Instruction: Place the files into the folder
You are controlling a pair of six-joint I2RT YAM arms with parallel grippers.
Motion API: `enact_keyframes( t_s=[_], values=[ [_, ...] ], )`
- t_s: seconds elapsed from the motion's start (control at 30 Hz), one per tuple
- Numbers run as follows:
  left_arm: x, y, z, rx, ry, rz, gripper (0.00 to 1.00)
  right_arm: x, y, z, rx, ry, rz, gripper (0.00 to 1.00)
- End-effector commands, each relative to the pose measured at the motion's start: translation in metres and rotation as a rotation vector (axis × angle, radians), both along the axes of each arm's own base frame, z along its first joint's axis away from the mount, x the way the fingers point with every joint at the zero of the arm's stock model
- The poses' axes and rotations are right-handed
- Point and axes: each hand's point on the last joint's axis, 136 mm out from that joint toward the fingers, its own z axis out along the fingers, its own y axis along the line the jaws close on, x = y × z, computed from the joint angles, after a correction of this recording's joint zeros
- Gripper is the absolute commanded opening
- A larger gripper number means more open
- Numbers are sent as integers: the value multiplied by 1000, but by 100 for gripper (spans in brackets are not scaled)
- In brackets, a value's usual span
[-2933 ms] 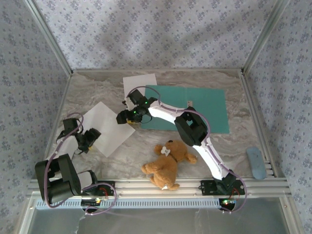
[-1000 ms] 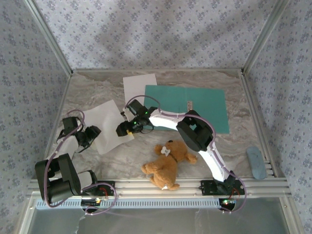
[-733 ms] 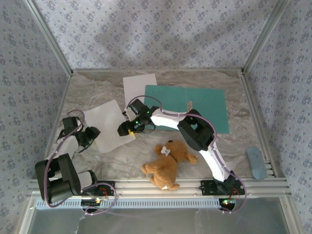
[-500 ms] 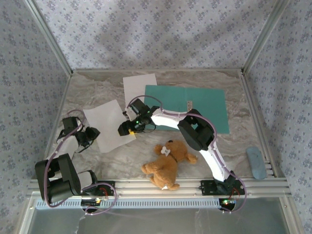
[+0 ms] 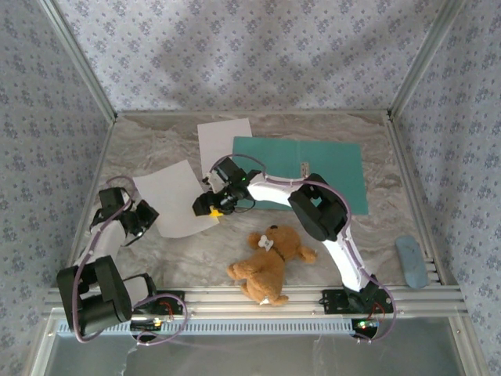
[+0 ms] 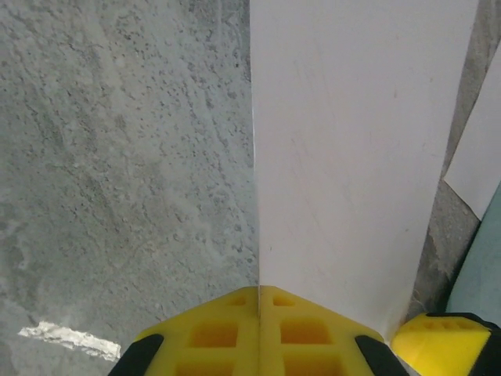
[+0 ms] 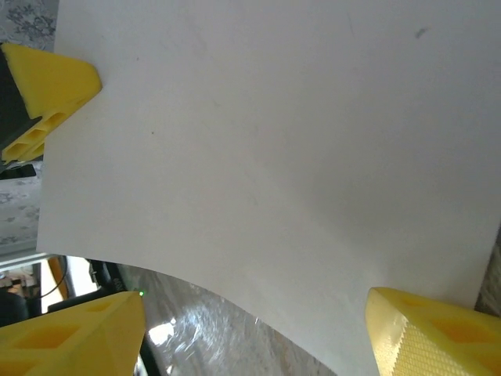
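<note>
Left pincer: your left pincer (image 5: 141, 220) is clamped shut on the left edge of the near thin white rectangular paper sheet (image 5: 176, 200). In the left wrist view its 2 yellow fingers meet on that edge.
Right pincer: your right pincer (image 5: 210, 208) stands with jaws wide apart at the same sheet's near right corner and grips nothing. You cannot tell whether a finger touches the paper.
Near sheet: it lies between your 2 pincers on the grey marbled tabletop (image 5: 156, 149). In the right wrist view its edge arches up off the surface.
Far sheet: the second white paper sheet (image 5: 221, 139) lies flat farther back and meets the folder's far left corner. Which one is on top is unclear.
Folder: the thin teal card folder (image 5: 329, 176) lies spread flat right of both sheets, its long axis running left to right.
Key relation: the folder lies to the right of the gripped sheet, on your right pincer's side. The sheet's long axis runs roughly near to far, slightly tilted, across the folder's axis. Your right arm is nearer the folder, and your left holds the edge farthest from it.
Likely move: carry the sheet rightward onto the folder's left half.
</note>
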Motion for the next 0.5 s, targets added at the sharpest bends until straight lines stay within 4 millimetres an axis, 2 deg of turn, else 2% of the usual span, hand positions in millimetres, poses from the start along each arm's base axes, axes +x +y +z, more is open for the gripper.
enact_keyframes(
  t_s=[0.0, 0.27, 0.47],
  values=[
    [6, -4, 30, -12, -59, -15, 0, 1, -1, 44, 94, 45, -24, 77],
    [12, -18, 102, -60, -207, -69, 0, 16, -28, 103, 268, 99, -126, 83],
    [18, -40, 170, -120, -321, -172, 0, 30, -57, 150, 463, 174, -225, 85]
  ],
)
